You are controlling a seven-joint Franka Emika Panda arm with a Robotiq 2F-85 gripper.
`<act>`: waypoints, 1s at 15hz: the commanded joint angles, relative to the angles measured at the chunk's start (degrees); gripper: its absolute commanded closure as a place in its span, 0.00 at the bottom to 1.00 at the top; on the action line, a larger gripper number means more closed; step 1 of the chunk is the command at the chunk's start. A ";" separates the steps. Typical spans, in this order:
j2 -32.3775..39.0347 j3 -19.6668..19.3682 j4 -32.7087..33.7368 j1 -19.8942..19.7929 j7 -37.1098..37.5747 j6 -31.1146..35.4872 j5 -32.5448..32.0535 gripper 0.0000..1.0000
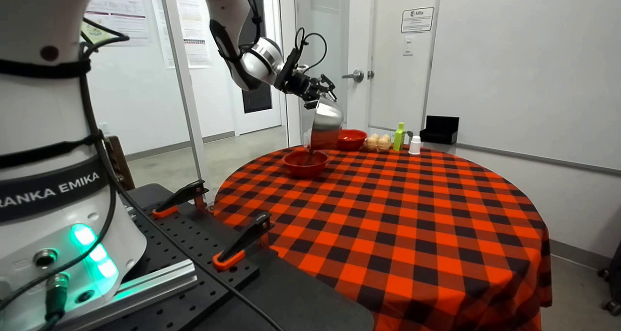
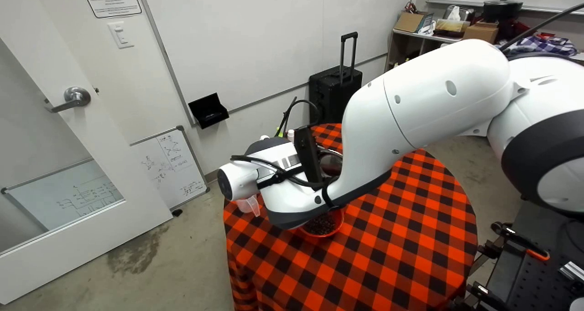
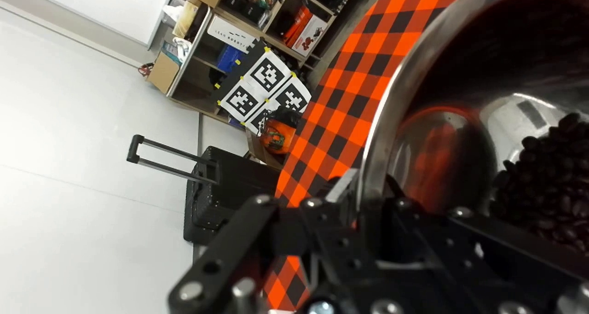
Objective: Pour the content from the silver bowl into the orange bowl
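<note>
The silver bowl [image 1: 328, 122] is steeply tilted in the air above the front orange bowl [image 1: 304, 166]. My gripper [image 1: 322, 94] is shut on the silver bowl's rim. In the wrist view, the silver bowl [image 3: 376, 134] has its rim between my fingers [image 3: 368, 196], and many dark beans [image 3: 547, 189] lie inside it. A thin dark stream [image 1: 310, 156] falls from the silver bowl's lower edge into the orange bowl. In an exterior view the orange bowl [image 2: 338, 224] is partly hidden by the arm and holds dark beans [image 2: 320, 225].
A second red-orange bowl [image 1: 351, 140] stands behind, beside a pack of eggs [image 1: 378, 142], a green bottle [image 1: 399, 137] and a white cup [image 1: 415, 145]. A clear plastic container [image 2: 249, 205] is near the table edge. A checkered cloth [image 1: 388, 214] covers the round table.
</note>
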 commanded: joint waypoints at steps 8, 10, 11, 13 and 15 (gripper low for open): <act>3.73 0.48 5.26 2.51 -0.57 -6.40 -4.56 0.98; 4.17 0.47 5.91 3.11 -0.88 -7.96 -5.25 0.98; 4.39 0.51 6.26 3.34 -1.00 -8.77 -5.51 0.98; 4.71 0.65 6.95 3.81 -1.22 -10.24 -6.03 0.98; 5.15 0.68 7.90 4.23 -1.46 -11.45 -6.58 0.98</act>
